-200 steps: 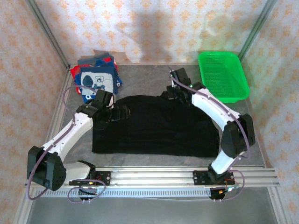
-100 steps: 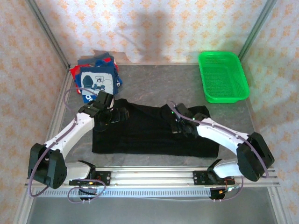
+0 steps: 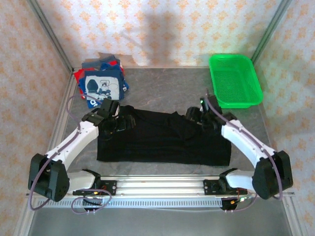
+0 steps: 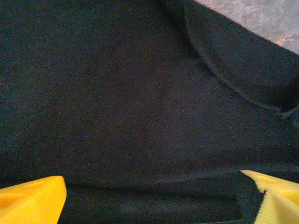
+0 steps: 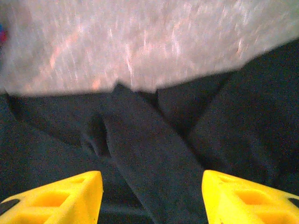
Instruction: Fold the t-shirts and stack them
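A large black t-shirt (image 3: 162, 142) lies as a wide folded band across the middle of the table. My left gripper (image 3: 123, 123) hovers low over its back left part. In the left wrist view it is open (image 4: 154, 200), its yellow fingertips (image 4: 28, 200) wide apart over smooth black cloth (image 4: 140, 93). My right gripper (image 3: 194, 117) sits at the shirt's back edge, right of centre, and is open (image 5: 152, 198). A ridge of black cloth (image 5: 149, 154) lies loose between its fingertips (image 5: 252, 196). Folded t-shirts (image 3: 101, 86) are stacked at the back left, a navy one with a white print on top.
A bright green mesh basket (image 3: 235, 81) stands at the back right corner. Bare grey table (image 3: 162, 86) runs between the stack and the basket. Metal frame posts and patterned walls close in the sides and back.
My right gripper carried the shirt's far edge toward the front, opened and let it go, then drew back to the right. The shirt is now narrower. The left arm stayed in place.
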You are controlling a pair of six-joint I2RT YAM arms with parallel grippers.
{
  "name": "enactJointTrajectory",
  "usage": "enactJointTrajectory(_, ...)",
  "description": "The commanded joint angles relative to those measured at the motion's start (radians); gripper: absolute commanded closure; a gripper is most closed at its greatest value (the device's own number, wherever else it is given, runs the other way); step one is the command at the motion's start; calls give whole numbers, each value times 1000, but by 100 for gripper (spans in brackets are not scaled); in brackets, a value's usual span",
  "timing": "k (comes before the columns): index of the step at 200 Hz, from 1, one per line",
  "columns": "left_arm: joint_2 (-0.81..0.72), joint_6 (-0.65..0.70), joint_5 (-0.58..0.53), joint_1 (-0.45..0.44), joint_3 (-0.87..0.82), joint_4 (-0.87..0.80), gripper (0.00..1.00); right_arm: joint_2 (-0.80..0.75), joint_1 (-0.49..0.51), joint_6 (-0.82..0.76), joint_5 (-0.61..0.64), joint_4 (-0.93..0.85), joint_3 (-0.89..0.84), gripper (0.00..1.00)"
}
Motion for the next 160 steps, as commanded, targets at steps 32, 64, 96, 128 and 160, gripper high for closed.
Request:
enactJointTrajectory(32, -76, 21, -20, -2, 18, -31, 5, 264, -41, -73, -183, -92, 175, 45)
enactJointTrajectory(64, -126, 34, -26, 17, 21, -67, 5, 272, -57, -84, -151, -105, 134, 48)
enactJointTrajectory(96, -160, 39, -16, 42, 1, -76, 4, 229, -79, -90, -131, -149, 68, 49)
enactJointTrajectory(128, -161, 35, -2, 54, -21, -66, 4, 189, -97, -70, -127, -115, -32, 50)
enactJointTrajectory(160, -151, 34, 7, 57, -25, -57, 4, 195, -142, -71, -131, -68, -79, 50)
